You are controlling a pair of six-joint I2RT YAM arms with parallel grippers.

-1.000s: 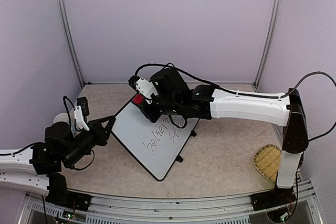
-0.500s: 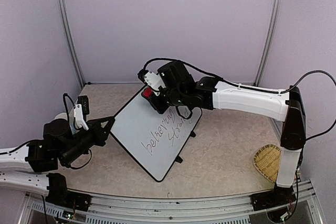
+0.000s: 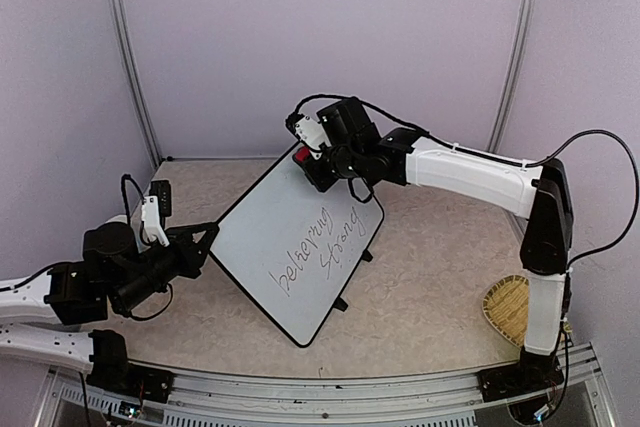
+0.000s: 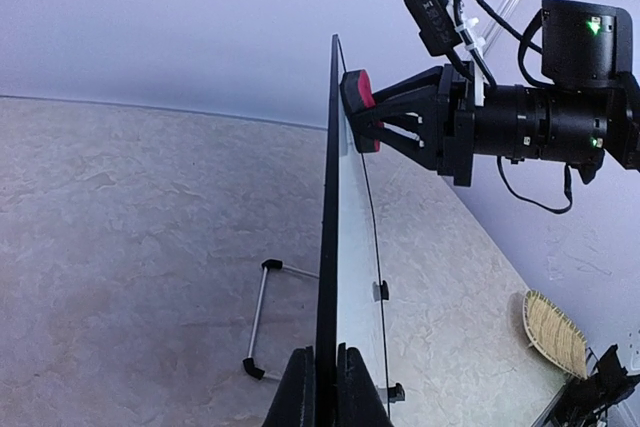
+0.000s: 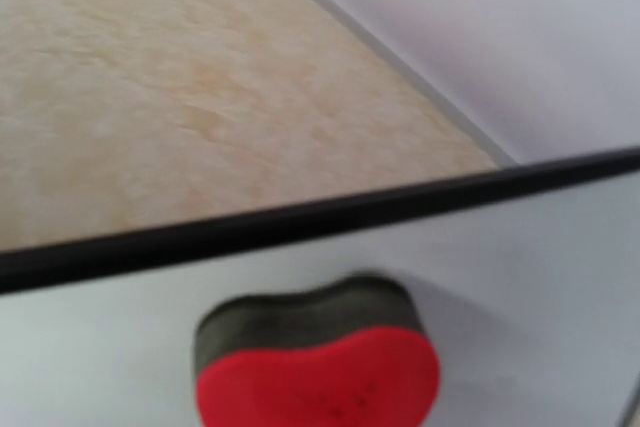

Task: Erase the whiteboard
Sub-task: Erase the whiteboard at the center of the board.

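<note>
The whiteboard (image 3: pixel 262 247) stands tilted on the table, black handwriting (image 3: pixel 320 245) across its middle. My left gripper (image 3: pixel 207 237) is shut on the board's left edge; in the left wrist view its jaws (image 4: pixel 328 387) pinch the black frame (image 4: pixel 328 247) edge-on. My right gripper (image 3: pixel 308 163) is shut on a red eraser (image 3: pixel 300 155) with a dark felt pad, pressed to the board's far top corner. The eraser shows in the left wrist view (image 4: pixel 358 95) and the right wrist view (image 5: pixel 320 377), against the white surface (image 5: pixel 520 247). The right fingers are hidden in their own view.
A woven basket (image 3: pixel 510 309) lies at the right front of the table, also in the left wrist view (image 4: pixel 555 332). The board's wire stand (image 4: pixel 262 317) sticks out behind it. Lilac walls enclose the table on three sides.
My right gripper has carried the eraser up and to the right along the board's upper edge to its far corner. The left gripper and the board have stayed put.
</note>
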